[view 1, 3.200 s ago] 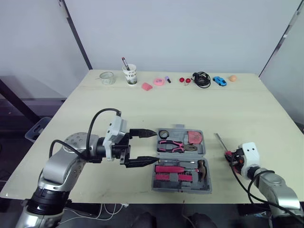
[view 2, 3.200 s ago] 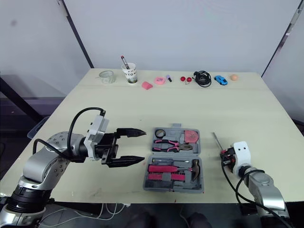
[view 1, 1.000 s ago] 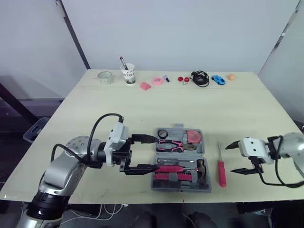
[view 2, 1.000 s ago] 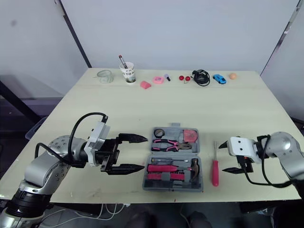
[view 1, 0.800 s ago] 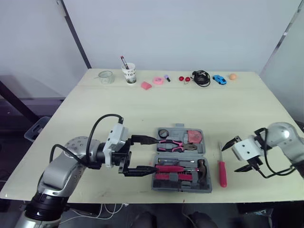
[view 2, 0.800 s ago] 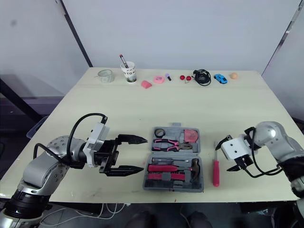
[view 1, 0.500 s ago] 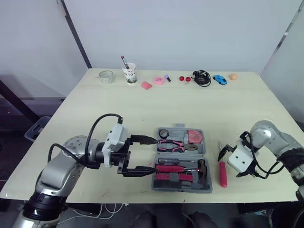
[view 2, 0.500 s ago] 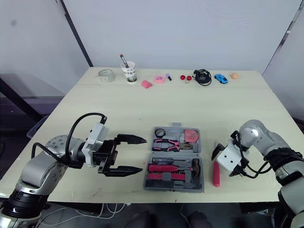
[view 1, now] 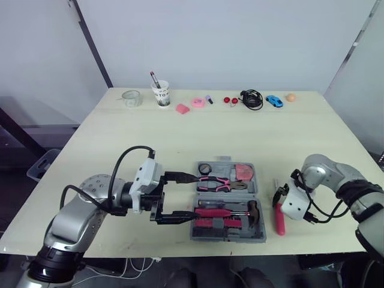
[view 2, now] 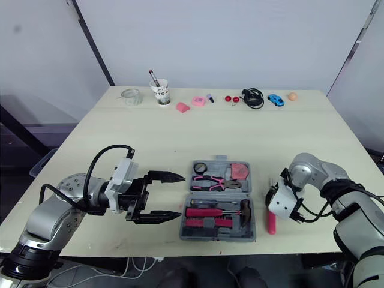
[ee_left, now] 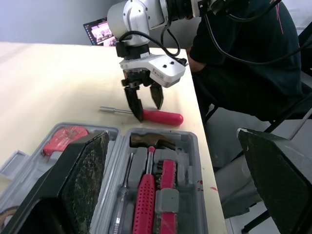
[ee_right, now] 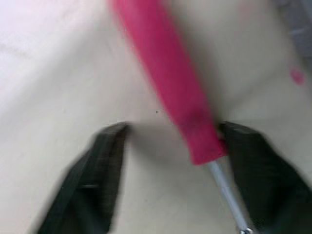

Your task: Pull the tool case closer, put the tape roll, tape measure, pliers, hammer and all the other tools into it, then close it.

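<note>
The grey tool case [view 1: 229, 223] lies open near the table's front edge, holding pink pliers [view 1: 216, 183], a round tape measure [view 1: 206, 168], a hammer [view 1: 252, 210] and red-handled tools [view 1: 213, 213]. My left gripper [view 1: 182, 195] stands open at the case's left side, one finger along each half. A red screwdriver [view 1: 279, 218] lies on the table right of the case. My right gripper [view 1: 278, 197] points down over it, open; in the right wrist view its fingers [ee_right: 100, 168] straddle the screwdriver [ee_right: 165, 83] where handle meets shaft.
Along the far edge stand a glass jar [view 1: 131, 98], a cup with a pen [view 1: 160, 93], pink bits [view 1: 183, 108], a black cable [view 1: 252, 99], a blue toy car [view 1: 275, 101] and an orange ball [view 1: 291, 96]. A person in dark clothes [ee_left: 243, 48] sits past the table's edge.
The screwdriver, earlier in my right gripper near the front right edge, now lies on the table. My right gripper opened, swung left and turned down over it. The left gripper barely moved.
</note>
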